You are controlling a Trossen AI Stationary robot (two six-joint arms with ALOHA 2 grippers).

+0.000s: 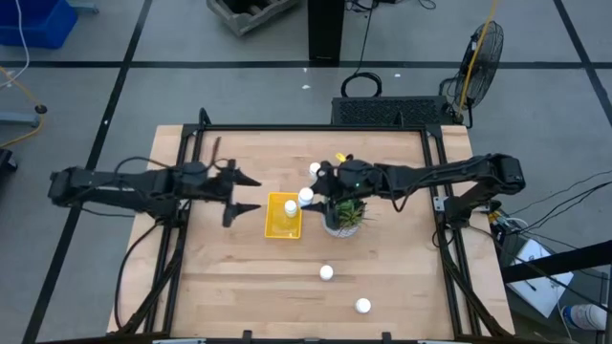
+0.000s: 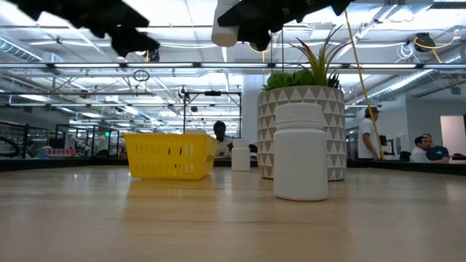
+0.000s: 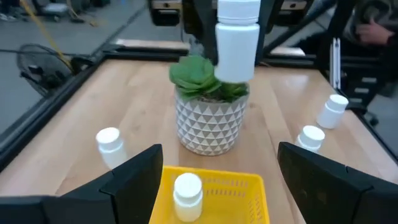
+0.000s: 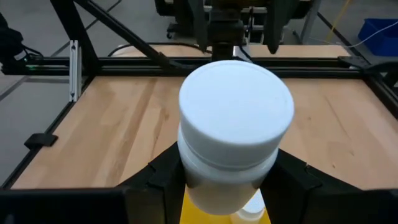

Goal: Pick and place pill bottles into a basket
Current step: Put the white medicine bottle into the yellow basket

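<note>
Nearest the table's front edge, two white pill bottles stand apart on the bare wood, one (image 1: 362, 306) close to the edge and another (image 1: 326, 273) a little farther in. Midway back sits the yellow basket (image 1: 272, 219) with one bottle (image 1: 290, 206) already upright inside it, the potted plant (image 1: 345, 218) just beside it. The right gripper (image 1: 314, 196) hangs above the basket's plant-side edge, its fingers clamped on a pill bottle (image 4: 231, 134) held clear of the table. The left gripper (image 1: 241, 194) hovers beside the basket's other side, fingers spread wide and holding nothing. Beyond the plant stands a fifth bottle (image 1: 315, 169).
</note>
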